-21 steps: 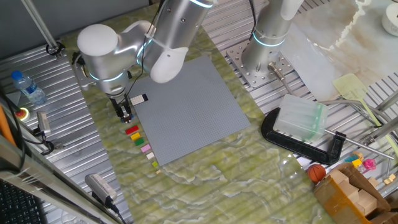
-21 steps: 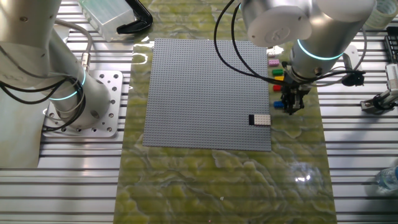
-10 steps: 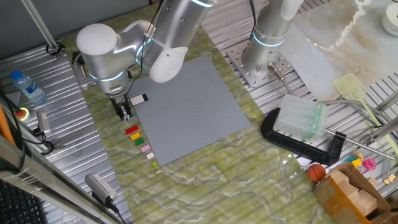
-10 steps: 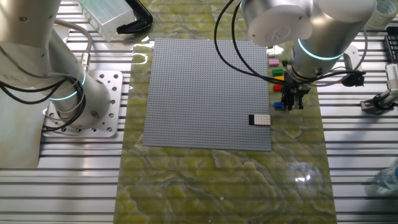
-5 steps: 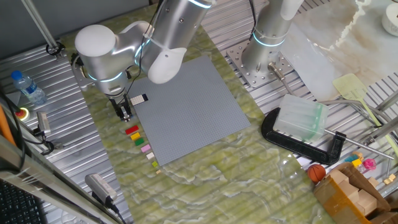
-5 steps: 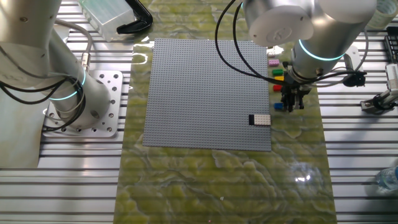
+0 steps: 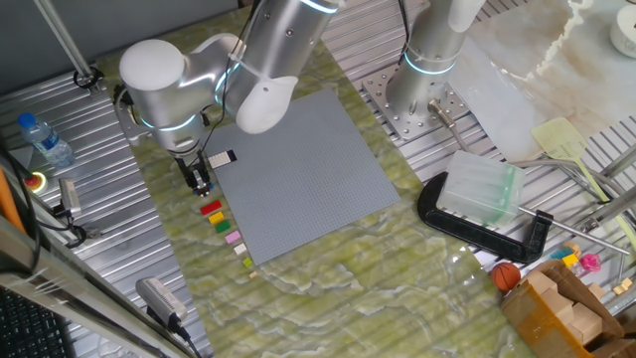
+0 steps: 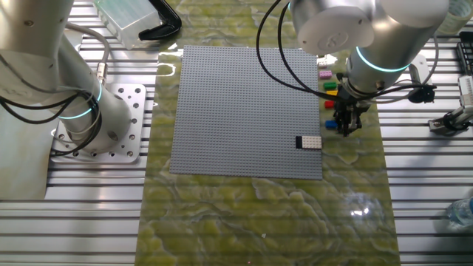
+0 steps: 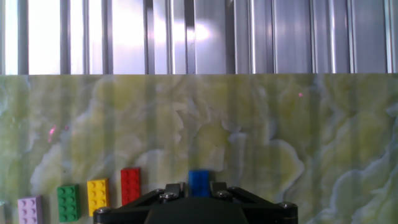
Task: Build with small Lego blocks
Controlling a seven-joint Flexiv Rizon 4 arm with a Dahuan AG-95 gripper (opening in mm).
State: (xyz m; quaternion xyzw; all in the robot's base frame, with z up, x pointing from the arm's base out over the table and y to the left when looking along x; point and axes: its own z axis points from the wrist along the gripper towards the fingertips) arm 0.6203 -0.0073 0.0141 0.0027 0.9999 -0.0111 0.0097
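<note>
1. Marbled green worktop (image 9: 249, 137) with ribbed metal rails beyond its far edge.
2. Fingers (image 9: 175, 190) stand either side of the blue brick (image 9: 199, 182), closed against it at worktop level; whether it is lifted cannot be told.
3. Beside the blue brick, a row: red brick (image 9: 130, 185), yellow brick (image 9: 97, 195), green brick (image 9: 68, 201), pink brick (image 9: 30, 209).
4. Gripper (image 8: 345, 130) hangs just off the grey baseplate (image 8: 236, 111) edge, near that row.
5. Black-and-white brick pair (image 8: 309, 142) sits on the baseplate near its corner, close to the gripper.
6. Second arm base (image 8: 96, 118) stands at the opposite side of the baseplate.
</note>
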